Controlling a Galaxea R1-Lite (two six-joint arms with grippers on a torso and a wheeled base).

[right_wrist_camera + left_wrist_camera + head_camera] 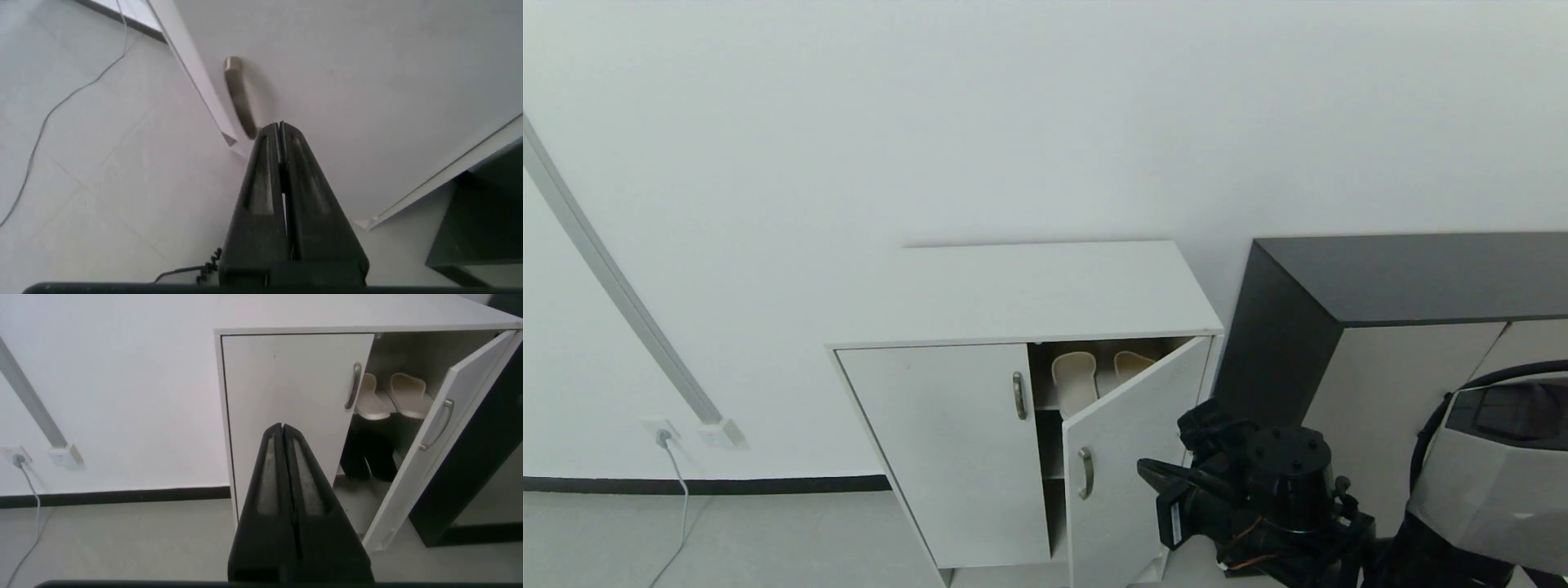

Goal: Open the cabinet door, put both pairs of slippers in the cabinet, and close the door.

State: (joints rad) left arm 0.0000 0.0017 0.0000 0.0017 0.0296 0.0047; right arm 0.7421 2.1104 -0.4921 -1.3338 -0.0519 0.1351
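Note:
The white cabinet (1045, 294) has its left door (947, 449) closed and its right door (1131, 441) standing partly open. A beige pair of slippers (1075, 377) lies on the upper shelf, also in the left wrist view (394, 394). A dark pair of slippers (368, 456) stands on the shelf below. My right gripper (1150, 469) is shut and empty, its tip (281, 128) close to the outer face of the open door, beside the handle (239, 96). My left gripper (283, 429) is shut and empty, held in front of the closed left door.
A dark-topped sideboard (1405, 278) stands just right of the cabinet, behind the open door. A wall socket with a cable (663, 437) and a slanted conduit (613, 282) are on the wall to the left. Open floor (727, 539) lies left of the cabinet.

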